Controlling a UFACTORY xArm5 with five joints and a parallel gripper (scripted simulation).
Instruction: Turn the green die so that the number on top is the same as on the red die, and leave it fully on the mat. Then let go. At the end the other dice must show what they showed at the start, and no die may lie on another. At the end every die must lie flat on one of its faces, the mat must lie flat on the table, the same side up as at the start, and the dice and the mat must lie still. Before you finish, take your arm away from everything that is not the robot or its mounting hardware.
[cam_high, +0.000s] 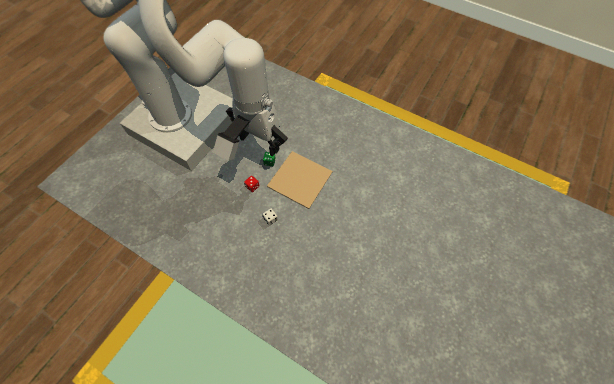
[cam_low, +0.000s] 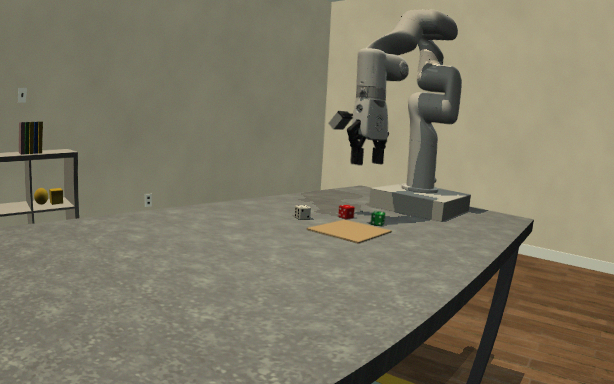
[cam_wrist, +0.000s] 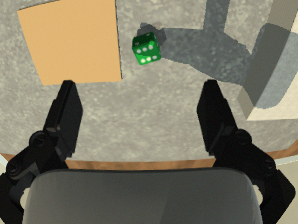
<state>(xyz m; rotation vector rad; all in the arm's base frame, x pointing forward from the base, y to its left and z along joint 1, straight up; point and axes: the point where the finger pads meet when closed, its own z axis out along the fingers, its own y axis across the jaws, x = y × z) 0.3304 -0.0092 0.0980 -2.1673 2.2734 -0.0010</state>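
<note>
The green die (cam_high: 269, 159) lies flat on the grey table, just off the near-robot edge of the tan mat (cam_high: 300, 179), apart from it. The red die (cam_high: 251, 183) lies on the table a little away from the green die. My gripper (cam_low: 367, 160) is open and empty, hanging well above the green die (cam_low: 378, 218). The pips are too small to read surely.
A white die (cam_high: 270, 216) lies on the table beyond the red die, off the mat. The robot's base block (cam_high: 170, 132) stands close behind the dice. A shelf (cam_low: 37, 175) stands far off by the wall.
</note>
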